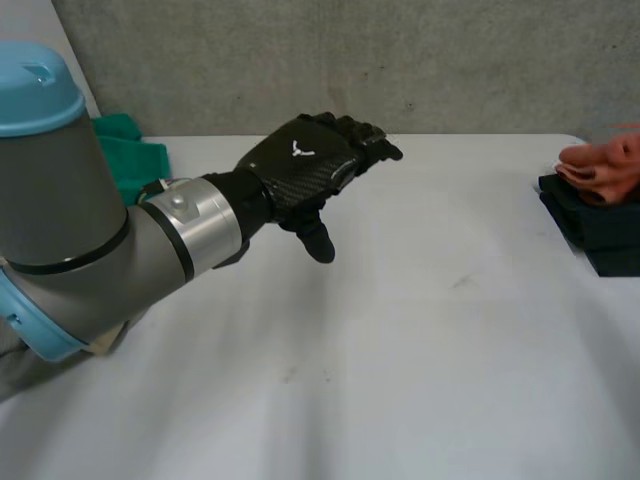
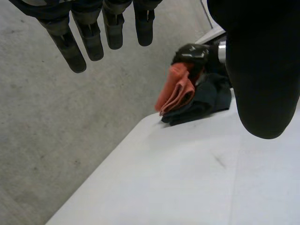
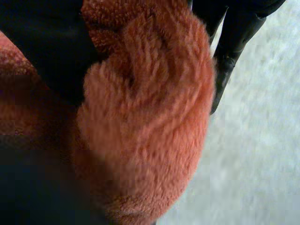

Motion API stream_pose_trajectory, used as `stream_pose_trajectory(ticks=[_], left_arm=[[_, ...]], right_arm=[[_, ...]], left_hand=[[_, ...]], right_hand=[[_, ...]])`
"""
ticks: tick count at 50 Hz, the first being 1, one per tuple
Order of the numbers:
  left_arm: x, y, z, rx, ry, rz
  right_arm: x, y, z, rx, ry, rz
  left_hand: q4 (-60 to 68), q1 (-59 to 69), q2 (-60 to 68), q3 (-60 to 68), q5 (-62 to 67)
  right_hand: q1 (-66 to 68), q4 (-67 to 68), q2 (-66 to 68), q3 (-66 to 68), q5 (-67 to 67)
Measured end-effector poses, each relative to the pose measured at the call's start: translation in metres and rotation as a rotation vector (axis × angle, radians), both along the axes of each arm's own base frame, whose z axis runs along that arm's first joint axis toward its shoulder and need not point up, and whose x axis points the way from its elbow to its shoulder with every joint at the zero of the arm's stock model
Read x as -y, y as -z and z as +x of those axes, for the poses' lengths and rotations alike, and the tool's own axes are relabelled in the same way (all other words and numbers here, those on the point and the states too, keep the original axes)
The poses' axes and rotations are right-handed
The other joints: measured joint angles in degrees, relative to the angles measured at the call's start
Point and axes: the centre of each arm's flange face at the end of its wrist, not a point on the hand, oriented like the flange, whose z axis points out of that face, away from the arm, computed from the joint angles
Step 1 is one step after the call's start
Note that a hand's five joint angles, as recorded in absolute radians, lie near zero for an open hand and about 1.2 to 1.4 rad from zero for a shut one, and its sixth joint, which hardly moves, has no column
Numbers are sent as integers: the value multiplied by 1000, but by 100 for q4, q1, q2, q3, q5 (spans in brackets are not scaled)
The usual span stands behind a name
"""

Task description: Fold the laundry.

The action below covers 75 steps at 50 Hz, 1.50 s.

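Head view, right edge of frame: the orange cloth (image 1: 603,165) and the dark folded cloth (image 1: 598,228) beneath it are cut off by the frame edge, so their full extent cannot be determined.

Head view, upper left of frame: the green cloth (image 1: 135,155) is partly hidden behind the left arm (image 1: 90,230).

Left wrist view: the blurred thumb of the left hand (image 2: 262,70) covers part of the right hand (image 2: 192,54) and of the dark folded cloth.

Right wrist view: the orange cloth, blurred at close range, hides most of the right hand pinching it. Its fingers (image 3: 229,51) emerge beside the cloth.
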Motion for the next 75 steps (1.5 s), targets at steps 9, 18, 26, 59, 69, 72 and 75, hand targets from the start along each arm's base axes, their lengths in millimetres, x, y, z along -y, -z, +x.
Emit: stream_pose_trajectory(ticks=[9,18,26,59,69,72,75], left_arm=[[-12,3,-4,9,27,8],[-16,-7,-3,-7,31,-19],[-18,-16,-1,-20,30,-36],[155,-18,172,112,-938,-320],[210,101,236,480,-806,-214],[214,119,240,516,-763,-204],[219,143,244,565,-717,-196]], right_arm=[[-24,37,-41,-6,12,117],[-49,-19,-35,15,26,161],[-76,-75,-42,40,93,245],[-256,-156,240,-127,-401,-88],[-309,-52,273,-385,-523,232],[-313,-39,274,-420,-525,277],[-315,-28,272,-442,-514,330]], left_hand=[[0,0,0,0,0],[0,0,0,0,0],[0,0,0,0,0],[0,0,0,0,0],[0,0,0,0,0],[72,101,96,62,59],[1831,2070,1881,1804,1708]], right_hand=[[81,0,0,0,0],[-4022,-5092,-5114,-5029,-4666],[-4140,-5466,-5412,-5471,-4909],[-4140,-5466,-5412,-5502,-4934],[-4140,-5466,-5412,-5502,-4936],[-4140,-5466,-5412,-5502,-4936],[-4140,-5466,-5412,-5502,-4936]])
